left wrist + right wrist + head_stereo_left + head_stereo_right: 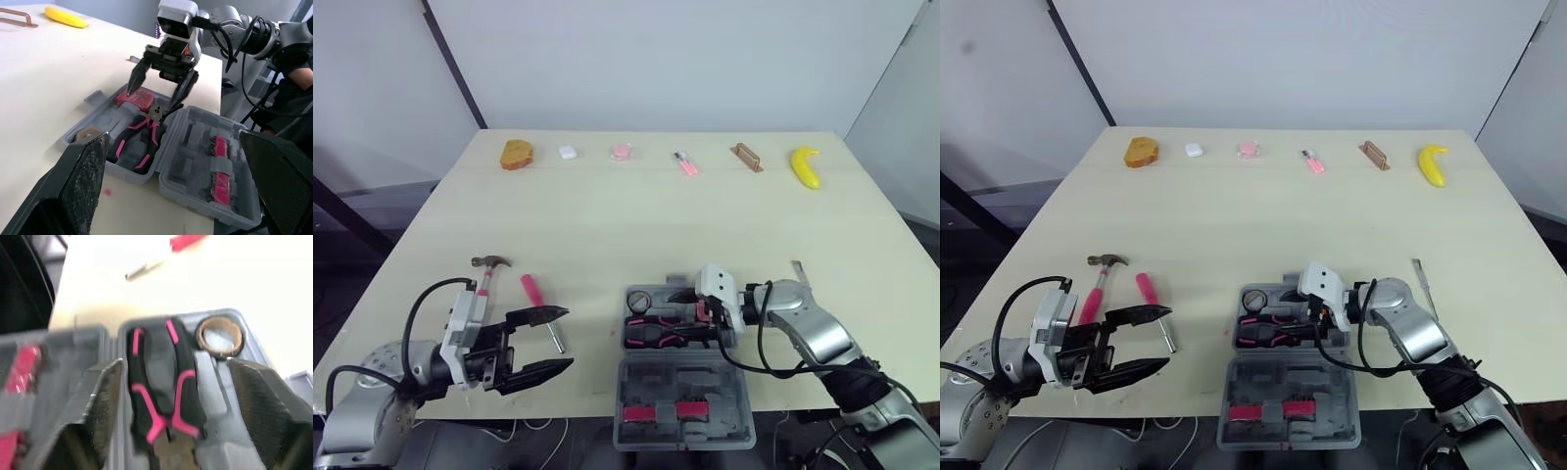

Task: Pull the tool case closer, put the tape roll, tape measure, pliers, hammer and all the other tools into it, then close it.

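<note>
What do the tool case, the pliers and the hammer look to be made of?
Tool case: grey moulded plastic with a matte finish, judging by its shaped recesses. Pliers: dull metal head, with handles in black and pink grips that are probably rubber or plastic. Hammer: dark head that looks like metal, and a pink handle whose material I cannot tell.

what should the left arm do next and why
Probably bring the left gripper over to the hammer and grasp its pink handle. That gripper is open and holds nothing, and the hammer lies on the table beside it, outside the tool case. The pliers and tape roll already sit in the case, with the open right gripper over them.
</note>
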Robot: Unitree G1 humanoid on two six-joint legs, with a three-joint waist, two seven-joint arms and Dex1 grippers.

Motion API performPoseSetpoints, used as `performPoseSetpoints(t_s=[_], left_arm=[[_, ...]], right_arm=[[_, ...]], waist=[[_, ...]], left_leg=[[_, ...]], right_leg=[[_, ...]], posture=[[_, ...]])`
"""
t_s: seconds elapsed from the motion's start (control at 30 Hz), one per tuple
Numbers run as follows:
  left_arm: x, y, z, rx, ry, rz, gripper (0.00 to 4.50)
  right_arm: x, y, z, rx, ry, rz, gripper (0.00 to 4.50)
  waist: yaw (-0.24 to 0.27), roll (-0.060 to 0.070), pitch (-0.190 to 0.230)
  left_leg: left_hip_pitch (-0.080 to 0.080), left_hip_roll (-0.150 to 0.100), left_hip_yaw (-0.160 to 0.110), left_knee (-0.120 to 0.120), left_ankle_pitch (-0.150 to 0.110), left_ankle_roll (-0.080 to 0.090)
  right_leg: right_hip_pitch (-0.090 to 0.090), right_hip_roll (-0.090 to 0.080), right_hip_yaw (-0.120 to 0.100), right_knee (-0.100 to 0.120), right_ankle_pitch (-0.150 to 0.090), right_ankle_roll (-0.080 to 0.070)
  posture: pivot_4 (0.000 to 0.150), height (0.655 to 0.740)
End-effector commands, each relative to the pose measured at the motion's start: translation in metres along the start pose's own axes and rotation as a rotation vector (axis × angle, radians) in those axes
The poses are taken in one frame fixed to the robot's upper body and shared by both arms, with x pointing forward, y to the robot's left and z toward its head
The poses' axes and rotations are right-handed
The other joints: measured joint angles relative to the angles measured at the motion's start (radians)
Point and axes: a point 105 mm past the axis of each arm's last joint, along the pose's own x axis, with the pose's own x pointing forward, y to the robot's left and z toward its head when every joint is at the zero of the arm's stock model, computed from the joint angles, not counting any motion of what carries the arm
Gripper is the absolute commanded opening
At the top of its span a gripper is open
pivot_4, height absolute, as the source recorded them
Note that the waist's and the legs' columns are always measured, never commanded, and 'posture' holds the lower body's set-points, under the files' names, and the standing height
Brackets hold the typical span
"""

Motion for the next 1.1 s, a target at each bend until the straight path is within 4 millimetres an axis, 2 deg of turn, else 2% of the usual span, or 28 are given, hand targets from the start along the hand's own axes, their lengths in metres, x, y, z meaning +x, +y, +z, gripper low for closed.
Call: performPoseSetpoints(t_s=[0.03, 0.07, 0.13, 0.17, 0.27, 0.4, 0.67, 0.7, 0.8, 0.87, 1.0, 1.07, 1.1], left_arm=[[0.004, -0.004, 0.006, 0.028, -0.009, -0.009, 4.5], [0.004, -0.004, 0.007, 0.027, -0.011, -0.006, 4.5], [0.004, -0.004, 0.007, 0.025, -0.013, -0.001, 4.5], [0.004, -0.004, 0.007, 0.023, -0.013, 0.001, 4.5], [0.005, -0.003, 0.007, 0.022, -0.014, 0.009, 4.5], [0.008, -0.003, 0.008, 0.021, -0.018, 0.014, 4.5], [0.01, 0.0, 0.006, 0.012, -0.017, 0.026, 4.5], [0.01, 0.0, 0.005, 0.011, -0.016, 0.028, 4.5], [0.01, 0.001, 0.002, -0.001, -0.01, 0.038, 4.5], [0.01, 0.001, 0.001, -0.008, -0.003, 0.045, 4.5], [0.01, 0.003, -0.002, -0.02, 0.005, 0.063, 4.5], [0.011, 0.004, -0.004, -0.023, 0.011, 0.08, 4.5], [0.01, 0.006, -0.006, -0.031, 0.009, 0.108, 4.5]], right_arm=[[-0.001, -0.001, 0.001, -0.003, -0.052, -0.033, 1.34], [0.0, -0.002, 0.0, 0.002, -0.058, -0.046, 1.09], [0.002, -0.003, -0.002, 0.003, -0.061, -0.062, 0.11], [0.003, -0.003, -0.004, 0.005, -0.06, -0.065, 0.05], [0.005, -0.004, -0.013, 0.015, -0.038, -0.084, 0.05], [0.008, -0.004, -0.038, 0.024, 0.052, -0.095, 0.05], [0.013, 0.013, -0.11, 0.104, 0.308, -0.054, 0.05], [0.014, 0.015, -0.117, 0.11, 0.336, -0.047, 0.05], [0.016, 0.022, -0.135, 0.148, 0.431, -0.016, 0.05], [0.016, 0.025, -0.143, 0.156, 0.475, 0.006, 0.05], [0.018, 0.028, -0.148, 0.201, 0.495, 0.017, 0.05], [0.019, 0.022, -0.141, 0.198, 0.46, -0.006, 0.05], [0.022, 0.011, -0.123, 0.193, 0.352, -0.054, 0.05]], waist=[[0.001, 0.0, 0.0], [0.001, 0.0, 0.0], [0.001, 0.0, 0.0], [0.001, 0.0, 0.0], [0.0, 0.0, 0.0], [0.0, 0.0, 0.0], [-0.003, -0.003, -0.01], [-0.003, -0.004, -0.011], [-0.005, -0.004, -0.016], [-0.006, -0.009, -0.025], [-0.005, -0.012, -0.039], [-0.005, -0.011, -0.041], [-0.005, -0.011, -0.042]], left_leg=[[0.0, 0.0, 0.0, 0.0, 0.0, 0.0], [0.0, 0.0, 0.0, 0.0, 0.0, 0.0], [0.0, 0.0, 0.0, 0.0, 0.0, 0.0], [0.0, 0.0, 0.0, 0.0, 0.0, 0.0], [0.0, 0.0, 0.0, 0.0, 0.0, 0.0], [0.0, 0.0, 0.0, 0.0, 0.0, 0.0], [0.004, 0.0, 0.001, 0.0, 0.0, 0.0], [0.006, 0.0, 0.001, 0.0, 0.0, 0.0], [0.026, 0.0, 0.002, -0.005, 0.0, 0.0], [0.039, 0.001, 0.002, -0.008, 0.0, 0.0], [0.046, 0.001, 0.003, -0.013, 0.0, 0.0], [0.053, 0.001, 0.004, -0.017, 0.0, 0.0], [0.054, 0.001, 0.004, -0.017, 0.0, 0.0]], right_leg=[[0.0, 0.0, 0.0, 0.0, 0.0, 0.0], [0.0, 0.0, 0.0, 0.0, 0.0, 0.0], [0.0, 0.0, 0.0, 0.0, 0.0, 0.0], [0.0, 0.0, 0.0, 0.0, 0.0, 0.0], [0.0, 0.0, 0.0, 0.0, 0.0, 0.0], [0.0, 0.0, 0.0, 0.0, 0.0, 0.0], [0.003, 0.0, 0.001, 0.0, 0.0, 0.0], [0.005, 0.001, 0.001, 0.0, 0.0, 0.0], [0.022, 0.0, 0.001, -0.003, -0.003, -0.004], [0.034, 0.0, 0.002, -0.004, -0.006, -0.008], [0.037, -0.001, 0.003, -0.003, -0.007, -0.01], [0.041, -0.003, 0.004, -0.004, -0.008, -0.012], [0.042, -0.004, 0.004, -0.004, -0.009, -0.013]], posture=[[0.15, 0.74], [0.15, 0.74], [0.15, 0.74], [0.15, 0.74], [0.15, 0.74], [0.15, 0.74], [0.15, 0.74], [0.15, 0.74], [0.15, 0.74], [0.15, 0.74], [0.15, 0.74], [0.15, 0.74], [0.15, 0.74]])
